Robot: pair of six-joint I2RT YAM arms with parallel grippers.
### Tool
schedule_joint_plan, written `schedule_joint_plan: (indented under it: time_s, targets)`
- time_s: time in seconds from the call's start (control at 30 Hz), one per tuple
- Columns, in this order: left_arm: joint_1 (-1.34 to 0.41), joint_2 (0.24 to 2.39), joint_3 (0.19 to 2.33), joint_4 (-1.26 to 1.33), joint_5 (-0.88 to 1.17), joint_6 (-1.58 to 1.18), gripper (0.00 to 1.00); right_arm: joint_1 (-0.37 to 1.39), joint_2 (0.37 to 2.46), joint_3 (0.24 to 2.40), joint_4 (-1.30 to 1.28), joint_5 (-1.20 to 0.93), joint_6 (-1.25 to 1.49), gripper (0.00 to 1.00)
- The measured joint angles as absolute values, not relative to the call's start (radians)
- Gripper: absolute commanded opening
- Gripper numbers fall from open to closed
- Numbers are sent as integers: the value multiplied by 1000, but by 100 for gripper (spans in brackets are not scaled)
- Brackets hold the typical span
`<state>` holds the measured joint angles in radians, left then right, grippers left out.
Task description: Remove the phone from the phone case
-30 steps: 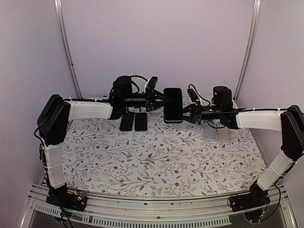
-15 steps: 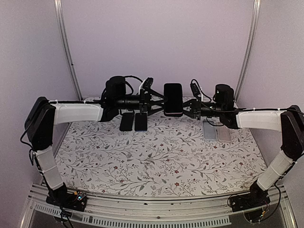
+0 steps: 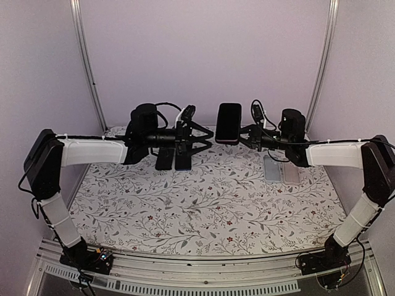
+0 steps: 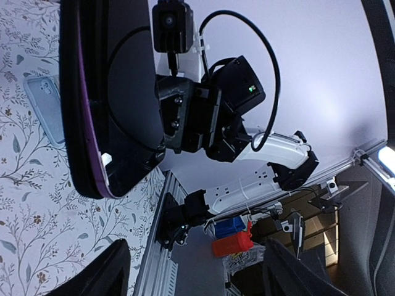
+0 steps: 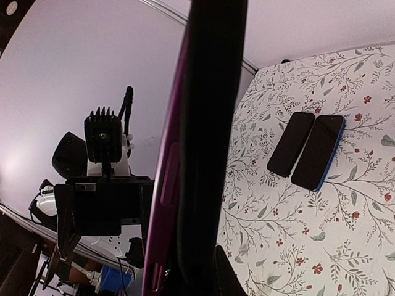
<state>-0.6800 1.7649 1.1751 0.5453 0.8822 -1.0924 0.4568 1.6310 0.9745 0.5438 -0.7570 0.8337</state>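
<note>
1. The right gripper [image 3: 239,133] is clenched on the phone [image 3: 228,123], holding it upright in the air above the far side of the counter [image 3: 210,203].
2. The phone still sits in its phone case [image 5: 165,185]. A purple rim runs down the edge seen by the right wrist camera, and the same purple line shows around the dark slab in the left wrist view.
3. The left gripper [image 3: 208,138] is released, fingers spread wide and holding nothing. It hangs just left of the phone with a clear gap between them, pointing at it.
4. Beneath the left gripper, a black phone [image 5: 292,143] and a blue-edged phone [image 5: 318,153] lie flat on the floral counter. They are side by side and nearly touching, and from overhead the gripper hides their far ends.
5. On the right, a clear case [image 3: 272,170] lies flat with its camera cut-out showing in the left wrist view. A second pale piece [image 3: 291,175] lies right beside it - case or phone, I cannot tell. The right arm's wrist passes over their far ends.
6. Nothing stands between the two grippers but the cased phone - the near half of the counter shows only the floral pattern.
</note>
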Motion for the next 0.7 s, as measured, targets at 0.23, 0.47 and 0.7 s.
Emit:
schedule_joint_plan:
  time_s: [0.23,0.47,0.7]
  targets:
    - [-701,1781,1177,638,888,-1147,75,472,1634,974,568,-745,838,0]
    - [-707,1815,1190,658,889,-1166,75,498,1634,974,572,-737,839,0]
    - [-707,1820,1190,672,884,-1183,75,513,1634,975,585,-732,839,0]
